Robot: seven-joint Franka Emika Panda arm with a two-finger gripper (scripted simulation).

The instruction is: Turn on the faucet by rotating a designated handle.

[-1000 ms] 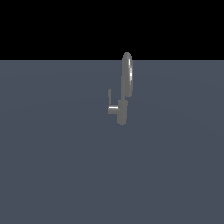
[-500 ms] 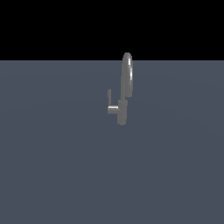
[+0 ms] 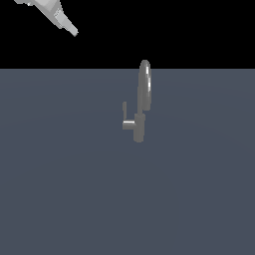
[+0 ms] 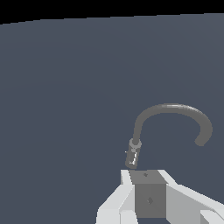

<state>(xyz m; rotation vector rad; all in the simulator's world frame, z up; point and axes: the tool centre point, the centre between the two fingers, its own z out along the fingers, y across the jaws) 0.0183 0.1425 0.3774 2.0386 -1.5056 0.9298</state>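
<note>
The faucet (image 3: 139, 119) stands alone on the flat grey surface (image 3: 60, 199), a little right of the exterior view's centre, its short body upright and its narrow arched spout (image 3: 145, 84) rising toward twelve o'clock. The handle (image 3: 126, 117) juts from the body toward nine o'clock as a short stub, then turns up into a slim flat bar; that bar stands clear of body and spout, probably so a finger can get behind it and sweep it round. The gripper (image 3: 69, 27) shows only as a white tip at about eleven o'clock from the faucet, high in the exterior view's upper left corner and well apart from the handle, touching nothing. In the wrist view the white gripper body (image 4: 151, 201) fills the near edge with the faucet beyond it, its spout seen as a broad hook, so the arm seems aimed along a line toward the fixture. Neither picture shows the fingertips clearly, so I cannot tell whether the jaws are apart or together. By my judgement the task is at the approach stage, the handle not yet turned
</note>
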